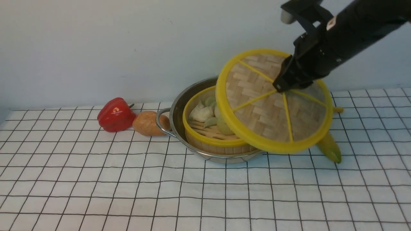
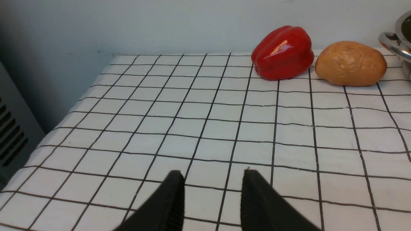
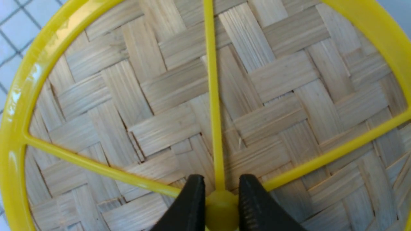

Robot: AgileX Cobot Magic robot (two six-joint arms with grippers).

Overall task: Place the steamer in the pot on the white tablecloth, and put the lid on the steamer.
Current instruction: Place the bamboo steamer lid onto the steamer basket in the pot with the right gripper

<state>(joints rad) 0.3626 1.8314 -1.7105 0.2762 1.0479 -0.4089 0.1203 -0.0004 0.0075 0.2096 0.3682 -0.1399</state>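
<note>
- Right gripper (image 1: pixel 278 87) clamps the lid (image 1: pixel 266 112) by its centre knob, tilted over the steamer (image 1: pixel 218 148).
- Steamer sits inside the pot (image 1: pixel 178 107) on the white tablecloth (image 1: pixel 128 179).
- Left gripper (image 2: pixel 212 183) hangs parted and empty above the cloth.

left gripper (image 2: pixel 212 192): low, jaws apart | right gripper (image 1: pixel 278 88): high, pinching lid (image 1: pixel 257 112)

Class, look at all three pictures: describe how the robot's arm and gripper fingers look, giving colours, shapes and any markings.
The right arm is a thick matte-black tube with a small white-and-red label. Both the right gripper and left gripper have two black, tapering fingers with ribbed inner faces.
</note>
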